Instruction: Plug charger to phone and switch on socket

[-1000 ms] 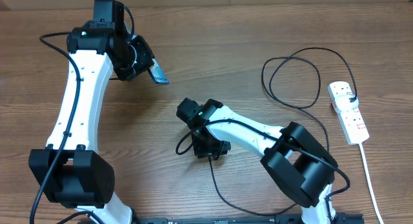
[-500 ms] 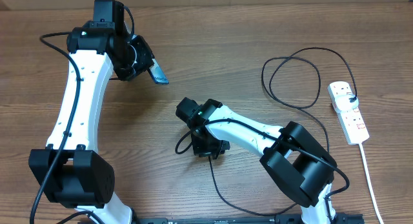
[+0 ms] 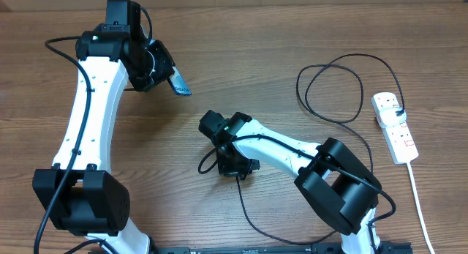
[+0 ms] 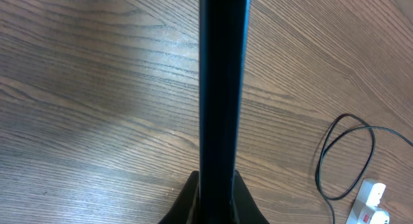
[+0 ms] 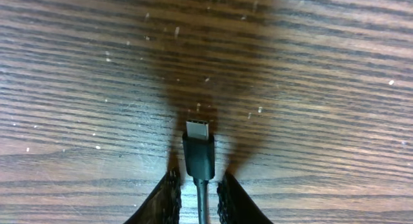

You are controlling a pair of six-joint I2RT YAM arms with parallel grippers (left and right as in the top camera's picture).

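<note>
My left gripper [image 3: 164, 75] is shut on the phone [image 3: 178, 85] and holds it above the table at the back left. In the left wrist view the phone [image 4: 223, 82] shows edge-on as a dark bar rising from the jaws [image 4: 216, 188]. My right gripper [image 3: 238, 168] is low over the table centre. Its jaws [image 5: 199, 179] are closing around the cable just behind the charger connector [image 5: 199, 153], whose metal tip points away just above the wood. The black charger cable [image 3: 333, 71] loops at the right and runs to the white socket [image 3: 395, 127].
The socket's thick white cord [image 3: 418, 203] runs toward the front right edge. A slack stretch of black cable [image 3: 252, 221] trails from my right gripper toward the front. The socket also shows in the left wrist view [image 4: 373, 208].
My right gripper and the small cable loop beside it have barely moved. The left arm and the phone have not moved.
</note>
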